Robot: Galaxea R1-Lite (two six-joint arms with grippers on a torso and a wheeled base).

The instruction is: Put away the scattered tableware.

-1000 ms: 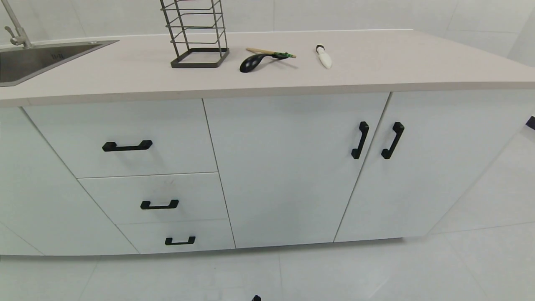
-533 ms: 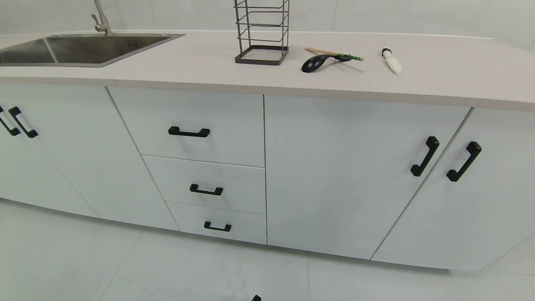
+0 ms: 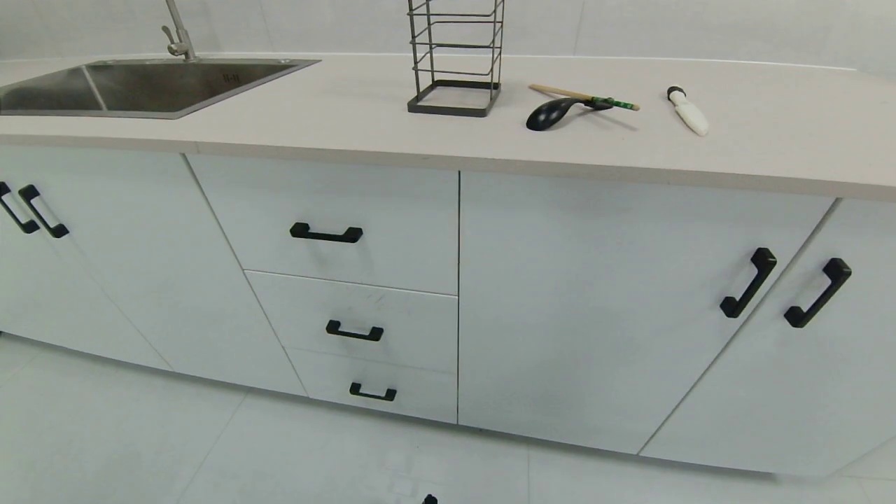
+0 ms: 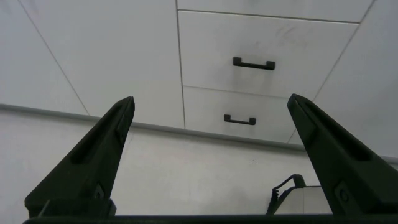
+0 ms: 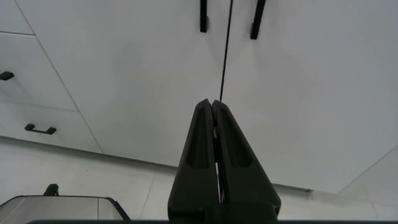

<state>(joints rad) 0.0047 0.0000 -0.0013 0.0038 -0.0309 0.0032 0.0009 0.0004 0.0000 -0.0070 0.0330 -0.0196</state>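
On the pale countertop [image 3: 350, 126] lie a black spoon [image 3: 553, 112], a pair of wooden chopsticks with green ends [image 3: 584, 97] resting across its handle, and a white utensil with a black tip [image 3: 688, 117] to their right. A dark wire rack [image 3: 455, 59] stands upright just left of the spoon. My left gripper [image 4: 211, 109] is open and hangs low in front of the drawers, nothing between its fingers. My right gripper [image 5: 214, 109] is shut and empty, low before the cabinet doors.
A steel sink [image 3: 140, 80] with a tap [image 3: 178, 35] is set in the counter's left end. Below are three drawers with black handles [image 3: 326, 233] and cabinet doors with black handles [image 3: 749, 283]. Pale tiled floor [image 3: 210, 455] lies in front.
The head camera has swung left and shifted, bringing the sink and left doors into view; the tableware and rack have not moved on the counter.
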